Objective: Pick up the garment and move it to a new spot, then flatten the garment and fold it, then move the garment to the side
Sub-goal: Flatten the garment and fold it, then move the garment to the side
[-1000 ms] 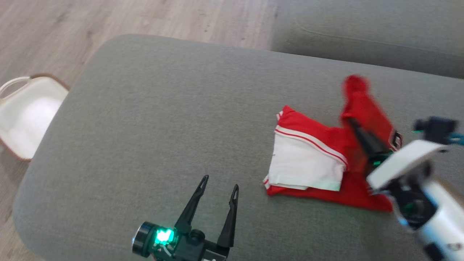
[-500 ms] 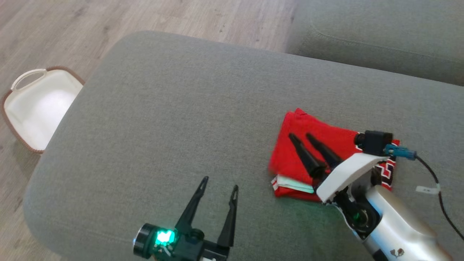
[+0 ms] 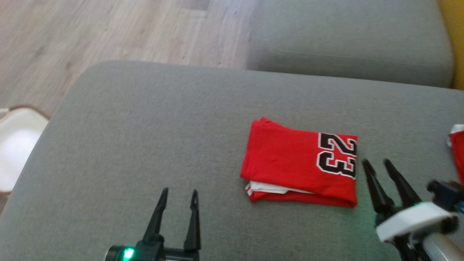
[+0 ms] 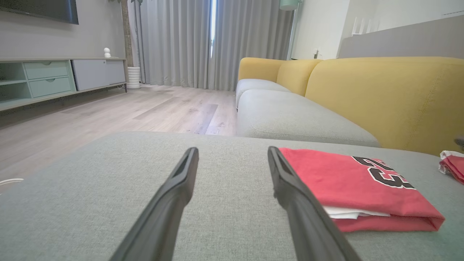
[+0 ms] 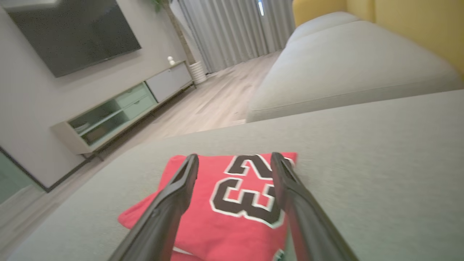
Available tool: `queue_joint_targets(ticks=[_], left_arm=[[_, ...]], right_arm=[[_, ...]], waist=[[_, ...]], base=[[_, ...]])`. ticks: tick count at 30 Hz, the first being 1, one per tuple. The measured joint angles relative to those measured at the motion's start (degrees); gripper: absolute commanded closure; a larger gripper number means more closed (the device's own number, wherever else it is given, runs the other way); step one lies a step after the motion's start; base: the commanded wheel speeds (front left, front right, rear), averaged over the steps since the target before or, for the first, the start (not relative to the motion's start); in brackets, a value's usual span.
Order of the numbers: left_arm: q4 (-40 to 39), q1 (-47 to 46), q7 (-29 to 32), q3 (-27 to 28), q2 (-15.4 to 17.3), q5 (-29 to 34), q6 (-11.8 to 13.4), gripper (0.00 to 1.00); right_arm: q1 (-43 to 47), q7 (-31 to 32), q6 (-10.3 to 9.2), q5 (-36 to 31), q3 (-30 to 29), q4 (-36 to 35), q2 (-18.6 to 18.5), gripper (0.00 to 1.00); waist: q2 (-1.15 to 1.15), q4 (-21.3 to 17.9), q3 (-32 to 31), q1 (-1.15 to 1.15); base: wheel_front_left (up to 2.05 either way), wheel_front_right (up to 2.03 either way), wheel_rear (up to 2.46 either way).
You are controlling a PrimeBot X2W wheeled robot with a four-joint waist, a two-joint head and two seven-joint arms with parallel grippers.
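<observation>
The garment (image 3: 301,166) is a red jersey with a black "23". It lies folded in a neat rectangle on the grey sofa cushion (image 3: 145,119), with a white layer showing at its near edge. My right gripper (image 3: 376,162) hovers open just right of the garment, holding nothing. In the right wrist view, the right gripper (image 5: 235,156) points over the garment (image 5: 239,195) and its number. My left gripper (image 3: 179,191) is open and empty, lower left of the garment. From the left wrist, the left gripper (image 4: 232,150) has the garment (image 4: 348,181) to its right.
Another red and white cloth (image 3: 456,148) lies at the cushion's right edge. A white basket (image 3: 18,145) sits on the wooden floor (image 3: 108,29) to the left. A second grey cushion (image 3: 344,40) lies beyond, with a yellow backrest (image 4: 380,94) to the right.
My right gripper carried a red flap over the garment, let go, opened and drew back to the right. The garment now lies folded, number up. The head camera has shifted.
</observation>
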Motion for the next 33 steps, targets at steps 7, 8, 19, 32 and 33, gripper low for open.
queue_joint_targets(ticks=[7, 8, 19, 32, 33], left_arm=[[0.0, 4.35, 0.0, 4.46, -0.04, 0.85, -1.01, 0.0], [-0.08, 5.09, 0.0, 5.06, -0.03, 1.29, -1.04, 0.0], [-3.34, 12.24, 0.0, 10.84, 0.15, 5.2, -4.6, 0.0], [-1.92, 13.16, 0.0, 13.45, -0.01, 7.23, -6.94, 0.0], [-1.82, 13.38, 0.0, 13.67, -0.02, 7.23, -7.03, 0.0]], right_arm=[[8.74, -0.15, 0.0, -16.52, -12.01, -1.83, 4.53, 0.0], [10.15, -0.15, 0.0, -19.48, -13.34, -2.49, 5.72, 0.0], [21.51, -0.15, 0.0, -37.98, -23.3, -12.56, 15.78, 0.0], [24.12, -0.15, 0.0, -40.24, -23.65, -13.56, 17.91, 0.0], [24.12, -0.15, 0.0, -40.24, -23.65, -13.54, 17.95, 0.0]], waist=[[0.0, -3.57, -3.53, -0.01], [0.0, -4.08, -3.93, -0.01], [0.0, -6.52, -7.65, -0.01], [0.0, -6.14, -8.83, 0.0], [0.0, -6.12, -8.84, 0.0]], base=[[0.0, 0.0, 0.0], [0.0, 0.0, 0.0], [0.0, 0.0, 0.0], [0.0, 0.0, 0.0], [0.0, 0.0, 0.0]])
